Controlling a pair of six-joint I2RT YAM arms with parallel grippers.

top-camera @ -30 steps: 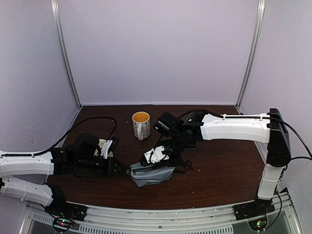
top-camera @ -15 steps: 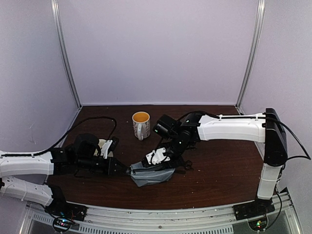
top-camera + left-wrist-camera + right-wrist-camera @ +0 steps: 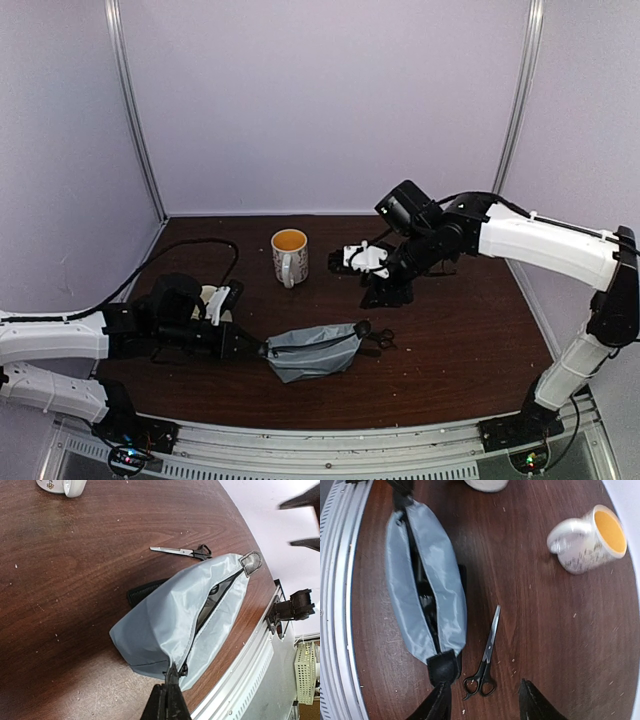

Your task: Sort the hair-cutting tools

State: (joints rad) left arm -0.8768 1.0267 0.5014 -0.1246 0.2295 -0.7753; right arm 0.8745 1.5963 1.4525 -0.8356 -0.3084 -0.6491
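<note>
The right claw (image 3: 484,697) hangs half open and empty above the counter (image 3: 545,630), looking down at the scissors (image 3: 487,650). These lie flat just beside the strap end of the grey pouch (image 3: 445,595). They seem light, stiff and slippery; I judge the black handle rings give the best hold. The left claw (image 3: 171,680) is closed tight on the pouch's zip end. A black comb (image 3: 145,591) peeps from under the soft pouch, and the mug (image 3: 587,540) stands well apart.
</note>
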